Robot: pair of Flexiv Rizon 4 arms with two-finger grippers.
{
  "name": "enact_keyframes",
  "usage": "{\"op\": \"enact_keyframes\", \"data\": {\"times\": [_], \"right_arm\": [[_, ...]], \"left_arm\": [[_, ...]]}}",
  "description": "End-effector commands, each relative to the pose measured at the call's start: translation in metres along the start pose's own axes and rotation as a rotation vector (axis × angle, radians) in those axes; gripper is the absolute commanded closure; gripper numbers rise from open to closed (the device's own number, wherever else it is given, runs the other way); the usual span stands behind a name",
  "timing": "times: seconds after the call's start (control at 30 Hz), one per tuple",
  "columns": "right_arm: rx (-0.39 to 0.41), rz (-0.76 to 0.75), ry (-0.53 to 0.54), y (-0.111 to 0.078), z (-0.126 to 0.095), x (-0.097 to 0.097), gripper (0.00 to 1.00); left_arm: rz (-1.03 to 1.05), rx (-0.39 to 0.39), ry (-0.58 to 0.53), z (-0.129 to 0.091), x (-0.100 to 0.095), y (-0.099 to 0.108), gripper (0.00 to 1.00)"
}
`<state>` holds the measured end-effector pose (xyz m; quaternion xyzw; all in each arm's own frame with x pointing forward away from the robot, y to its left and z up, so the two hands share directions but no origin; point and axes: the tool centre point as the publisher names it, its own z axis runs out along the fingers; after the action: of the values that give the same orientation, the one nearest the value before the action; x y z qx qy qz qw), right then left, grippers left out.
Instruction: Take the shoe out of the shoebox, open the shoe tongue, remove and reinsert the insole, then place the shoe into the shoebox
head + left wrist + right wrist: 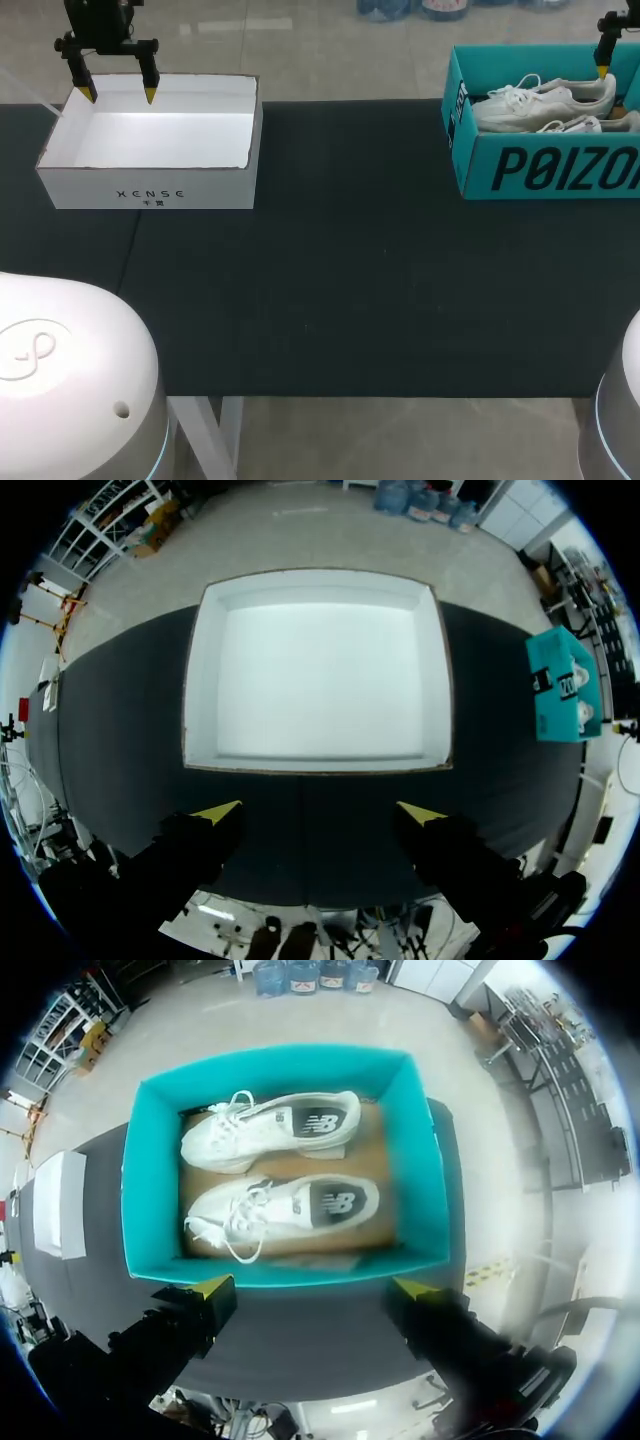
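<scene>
A teal shoebox [520, 165] stands open at the far right of the black table. Two white sneakers lie side by side in it on brown card: the far shoe [270, 1128] and the near shoe [285, 1208], with laces loose. My right gripper [315, 1285] hangs open above the box's near wall, empty. In the head view only one yellow fingertip [602, 72] of it shows, over the far shoe [545, 100]. My left gripper [118, 96] is open and empty above the near edge of a white box [150, 185].
The white box [315, 670] at the far left is lidless and holds nothing; in the left wrist view it lies just ahead of the left gripper [320, 812]. A black mat [340, 280] covers the table between the two boxes.
</scene>
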<state>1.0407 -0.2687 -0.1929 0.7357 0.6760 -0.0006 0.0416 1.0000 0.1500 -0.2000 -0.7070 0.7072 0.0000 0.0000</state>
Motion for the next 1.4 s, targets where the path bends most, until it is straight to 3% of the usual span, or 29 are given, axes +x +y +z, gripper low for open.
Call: {"op": "enact_keyframes", "data": {"times": [0.03,0.33,0.53,1.0,1.4], "right_arm": [[-0.006,-0.011,-0.015,0.009,0.013,-0.01,0.0],[0.031,-0.012,0.04,0.015,0.054,-0.039,0.0],[0.004,-0.062,0.053,0.021,0.078,-0.05,0.0],[-0.013,-0.115,0.025,0.043,0.122,-0.066,0.0],[-0.012,-0.177,-0.005,0.045,0.15,-0.063,0.0]], "left_arm": [[0.0,0.0,0.0,0.0,0.0,0.0,0.0],[0.0,0.0,0.0,0.0,0.0,0.0,0.0],[0.0,0.0,0.0,0.0,0.0,0.0,0.0],[0.0,0.0,0.0,0.0,0.0,0.0,0.0],[0.0,0.0,0.0,0.0,0.0,0.0,0.0]]}}
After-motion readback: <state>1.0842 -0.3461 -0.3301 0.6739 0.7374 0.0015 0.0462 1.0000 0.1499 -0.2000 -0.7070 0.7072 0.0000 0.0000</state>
